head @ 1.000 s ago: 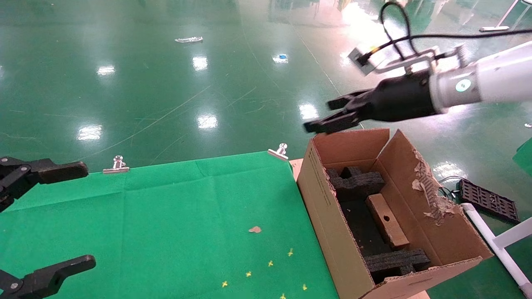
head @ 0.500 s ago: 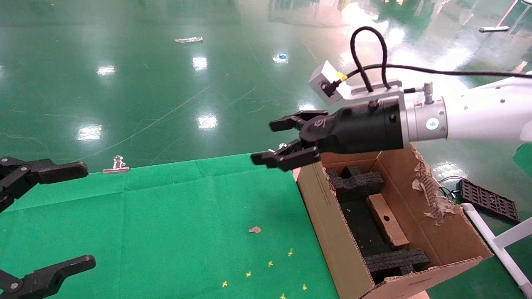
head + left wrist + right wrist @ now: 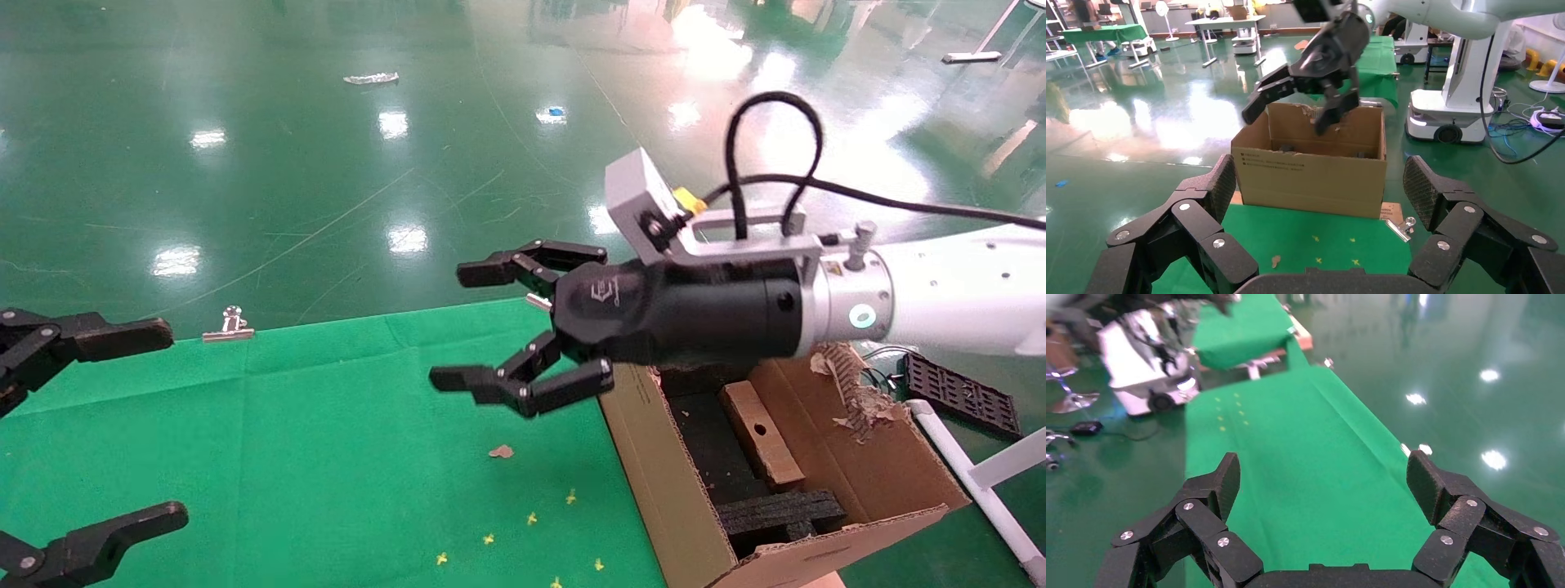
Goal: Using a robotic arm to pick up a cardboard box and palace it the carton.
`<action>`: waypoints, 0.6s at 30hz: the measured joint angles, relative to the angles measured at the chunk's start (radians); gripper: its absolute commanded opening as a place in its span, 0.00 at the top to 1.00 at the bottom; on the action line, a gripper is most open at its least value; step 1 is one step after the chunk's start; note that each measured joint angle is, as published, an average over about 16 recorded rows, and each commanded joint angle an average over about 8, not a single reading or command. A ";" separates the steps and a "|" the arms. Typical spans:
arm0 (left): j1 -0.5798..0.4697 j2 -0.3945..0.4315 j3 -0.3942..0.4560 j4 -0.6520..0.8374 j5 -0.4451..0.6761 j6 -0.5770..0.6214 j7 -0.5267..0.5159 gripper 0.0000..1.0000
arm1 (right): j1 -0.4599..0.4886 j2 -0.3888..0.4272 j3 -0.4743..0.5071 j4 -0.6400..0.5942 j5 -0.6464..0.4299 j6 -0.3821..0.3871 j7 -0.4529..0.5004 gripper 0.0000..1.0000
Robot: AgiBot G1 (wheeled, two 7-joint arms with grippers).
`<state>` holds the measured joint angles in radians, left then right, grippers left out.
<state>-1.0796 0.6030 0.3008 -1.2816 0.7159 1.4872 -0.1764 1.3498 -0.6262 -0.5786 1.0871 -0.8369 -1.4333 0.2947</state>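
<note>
The left gripper (image 3: 122,425) sits parked, spread wide, at the green cloth's (image 3: 327,441) edge. Over the cloth's far corner the right gripper (image 3: 482,327) hangs empty with fingers wide. The cardboard box (image 3: 760,435) already lies inside the carton (image 3: 654,457), so the arm should swing clear of the flaps.

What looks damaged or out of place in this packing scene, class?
The carton's right-hand upright flap is torn, its edge ragged and shredded. A small brown scrap lies loose on the green cloth beside it. The small cardboard box rests tilted between the black foam inserts.
</note>
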 measured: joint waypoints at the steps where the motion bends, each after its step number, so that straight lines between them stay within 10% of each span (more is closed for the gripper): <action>1: 0.000 0.000 0.000 0.000 0.000 0.000 0.000 0.28 | -0.021 0.001 0.022 0.015 0.008 -0.005 -0.008 0.00; 7: 0.000 0.000 0.000 0.000 0.000 0.000 0.000 0.52 | -0.142 0.008 0.154 0.101 0.055 -0.032 -0.055 0.00; 18: 0.000 0.000 0.001 0.000 -0.001 -0.001 0.000 0.53 | -0.294 0.016 0.319 0.209 0.114 -0.066 -0.111 0.00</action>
<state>-1.0796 0.6027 0.3014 -1.2815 0.7153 1.4867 -0.1760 1.0556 -0.6104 -0.2597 1.2965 -0.7228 -1.4995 0.1841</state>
